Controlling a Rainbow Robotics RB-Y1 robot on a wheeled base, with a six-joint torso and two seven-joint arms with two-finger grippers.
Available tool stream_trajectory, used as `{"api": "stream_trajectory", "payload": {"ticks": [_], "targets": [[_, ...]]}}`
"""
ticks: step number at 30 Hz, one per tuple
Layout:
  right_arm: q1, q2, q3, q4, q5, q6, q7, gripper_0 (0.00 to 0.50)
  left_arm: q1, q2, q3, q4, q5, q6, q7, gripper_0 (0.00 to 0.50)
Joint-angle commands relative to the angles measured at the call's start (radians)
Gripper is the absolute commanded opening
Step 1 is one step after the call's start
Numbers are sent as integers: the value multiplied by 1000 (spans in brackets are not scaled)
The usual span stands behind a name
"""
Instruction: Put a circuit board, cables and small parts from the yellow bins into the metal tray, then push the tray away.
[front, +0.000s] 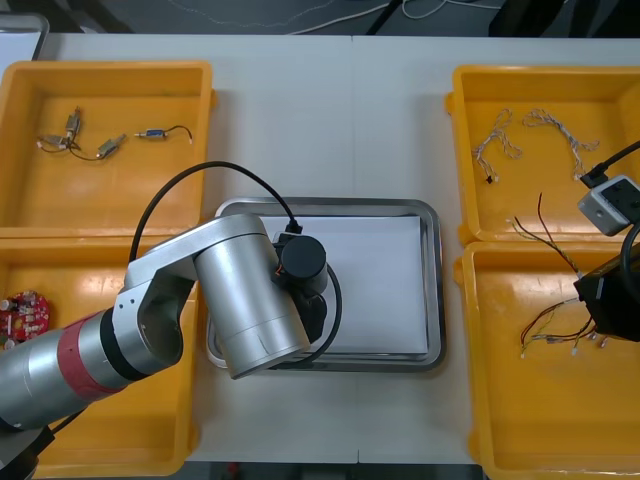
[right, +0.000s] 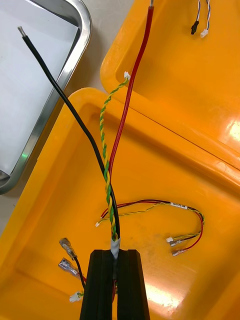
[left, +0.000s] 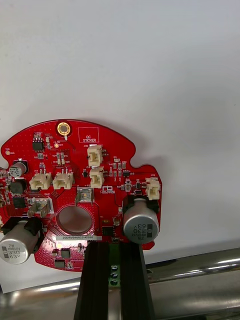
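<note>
The round red circuit board (left: 80, 190), studded with silver cylindrical capacitors and cream plastic connectors, is lying flat over the white lining of the shiny rectangular metal tray (front: 432, 290), just inside its rounded rim. The left gripper (left: 114, 280) is reaching over that rim. Its jaws are standing only a narrow gap apart, pinching the board's edge at a green terminal block. In the front view the silver left arm is covering the tray's near left part.

The right gripper (right: 115, 285) is hanging over the near yellow plastic bin (front: 500, 420) on the right side of the light surface. Its jaws are almost closed, gripping a taped bundle of thin cables: a stiff black cable (right: 70, 110), a glossy red cable (right: 132, 90) and a twisted yellow-and-green pair (right: 106, 150). The free ends are fanning out beyond the jaws, the black one stretching towards the tray's corner. More red and yellow cables (right: 185, 225) with small connectors are lying loose on the bin's smooth floor.
</note>
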Motion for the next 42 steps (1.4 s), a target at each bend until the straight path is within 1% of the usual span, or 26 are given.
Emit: {"api": "stream_trajectory", "payload": {"ticks": [1, 6, 11, 20, 21, 22, 23, 24, 25, 26, 27, 30, 33, 35, 36, 39, 40, 41, 42], "targets": [[-19, -33, 11, -7, -9, 3, -8, 0, 30, 13, -21, -14, -25, -9, -63, 0], [-19, -33, 11, -7, -9, 3, -8, 0, 45, 26, -21, -17, -31, -9, -74, 0], [-19, -33, 11, -7, -9, 3, -8, 0, 65, 45, -21, -47, -31, -6, -82, 0], [-19, -33, 11, -7, -9, 3, -8, 0, 70, 48, -21, -66, -28, 8, -76, 2], [-19, -33, 11, -7, -9, 3, -8, 0, 70, 48, -20, -68, -28, 8, -74, 93], [-19, -33, 11, -7, -9, 3, -8, 0, 70, 48, -20, -68, -28, 10, -74, 168], [-19, -33, 11, -7, -9, 3, -8, 0, 70, 48, -20, -70, -28, 8, -76, 309], [-19, -33, 11, -7, -9, 3, -8, 0, 70, 49, -20, -71, -28, 8, -74, 355], [-19, -33, 11, -7, -9, 3, -8, 0, 70, 48, -20, -71, -28, 8, -74, 382], [-19, -33, 11, -7, -9, 3, -8, 0, 70, 48, -20, -71, -28, 8, -74, 396], [-19, -33, 11, -7, -9, 3, -8, 0, 68, 48, -20, -71, -28, 8, -74, 424], [-19, -33, 11, -7, -9, 3, -8, 0, 68, 48, -18, -73, -28, 8, -74, 431], [-19, -33, 11, -7, -9, 3, -8, 0, 64, 48, -1, -85, -17, 14, -77, 471], [-19, -33, 11, -7, -9, 3, -8, 0, 59, 48, 11, -89, -3, 19, -79, 479], [-19, -33, 11, -7, -9, 3, -8, 0, 53, 46, 34, -97, 18, 33, -79, 498], [-19, -33, 11, -7, -9, 3, -8, 0, 28, 36, 66, -117, 53, 88, -80, 500], [-19, -33, 11, -7, -9, 3, -8, 0, 28, 36, 66, -117, 53, 88, -80, 500], [-19, -33, 11, -7, -9, 3, -8, 0, 18, 29, 92, -132, 76, 122, -82, 500], [-19, -33, 11, -7, -9, 3, -8, 0, 14, 26, 100, -137, 84, 134, -82, 500]]}}
